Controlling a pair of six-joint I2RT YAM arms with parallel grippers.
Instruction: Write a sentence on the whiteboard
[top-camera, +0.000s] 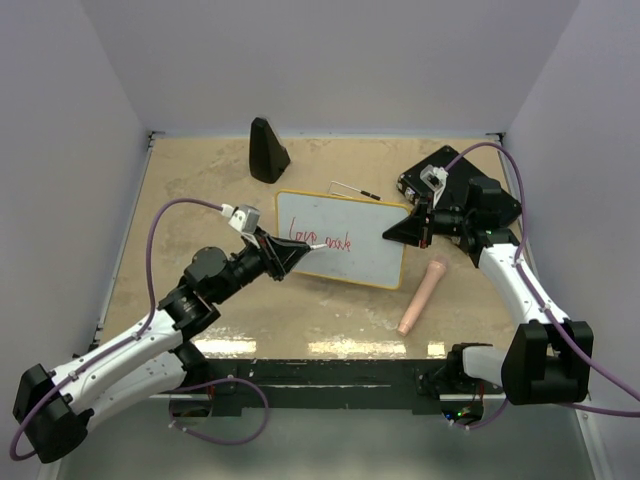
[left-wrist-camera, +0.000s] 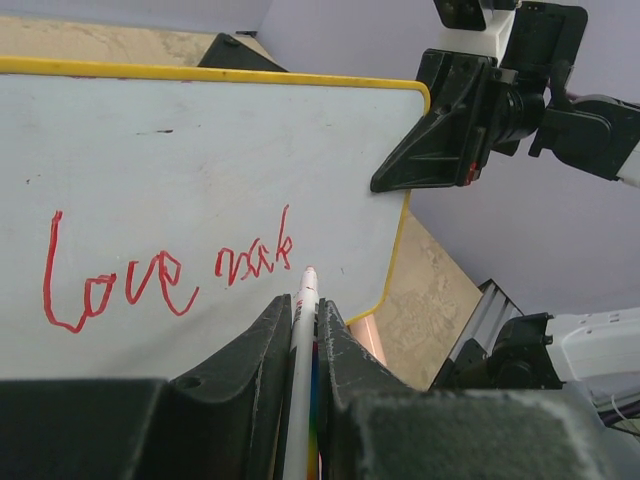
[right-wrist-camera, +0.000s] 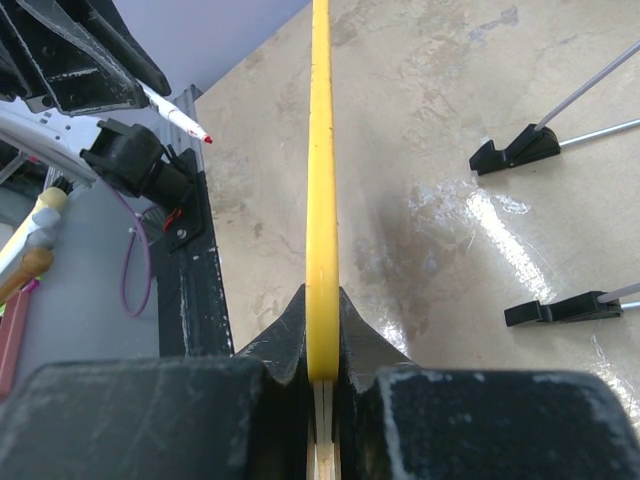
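Note:
The whiteboard (top-camera: 372, 258), white with a thin yellow rim, stands tilted at mid-table. The sentence (top-camera: 318, 240) is red cursive, two words on one line, the first reading "Love" (left-wrist-camera: 110, 280). My left gripper (top-camera: 298, 250) is shut on a white marker (left-wrist-camera: 303, 330). The marker's red tip is held clear of the board, just right of the last word. My right gripper (top-camera: 402, 232) is shut on the board's right edge. In the right wrist view the yellow rim (right-wrist-camera: 321, 150) runs straight out from between its fingers. Two black feet (right-wrist-camera: 515, 150) on wire legs sit behind the board.
A black wedge-shaped object (top-camera: 267, 150) stands at the back. A pink cylinder (top-camera: 422, 296) lies on the table just right of the board's near corner. A black box (top-camera: 430, 180) sits at the back right, under my right arm.

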